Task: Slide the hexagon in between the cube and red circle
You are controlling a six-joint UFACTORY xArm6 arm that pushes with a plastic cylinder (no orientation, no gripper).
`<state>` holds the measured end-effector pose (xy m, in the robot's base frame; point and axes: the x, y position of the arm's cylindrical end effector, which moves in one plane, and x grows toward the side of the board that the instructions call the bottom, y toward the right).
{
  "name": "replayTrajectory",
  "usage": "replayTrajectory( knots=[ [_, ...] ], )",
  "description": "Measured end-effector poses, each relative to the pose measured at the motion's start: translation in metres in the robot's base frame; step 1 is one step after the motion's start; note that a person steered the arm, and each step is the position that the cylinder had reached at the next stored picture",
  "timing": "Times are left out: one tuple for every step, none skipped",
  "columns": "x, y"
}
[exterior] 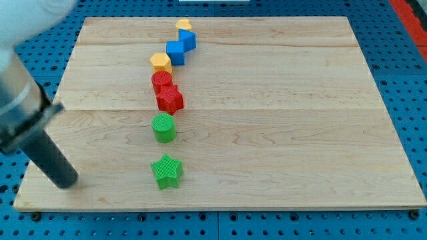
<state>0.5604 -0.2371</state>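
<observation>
Now we see the yellow hexagon (161, 62) touching the blue cube (181, 46) above-right and the red circle (161, 81) below. Our tip (66, 179) rests on the worktop (280, 120), well left-below the hexagon; no fingers exist.

No text, label, brand, number or sign can be read anywhere in the camera view. The wooden board (267, 100) shows only bare grain from edge to edge, and the coloured blocks on it have plain ribbed faces without markings. The blue perforated surface (407, 73) around the board's edges carries no lettering either.
</observation>
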Motion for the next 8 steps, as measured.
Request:
replayTrajectory(
  knots=[
    [-0.070, -0.029],
    [-0.148, -0.019],
    [-0.175, 0.040],
    [-0.202, 0.074],
    [-0.227, 0.080],
    [-0.228, 0.088],
    [-0.225, 0.088],
    [-0.225, 0.099]
  ],
)
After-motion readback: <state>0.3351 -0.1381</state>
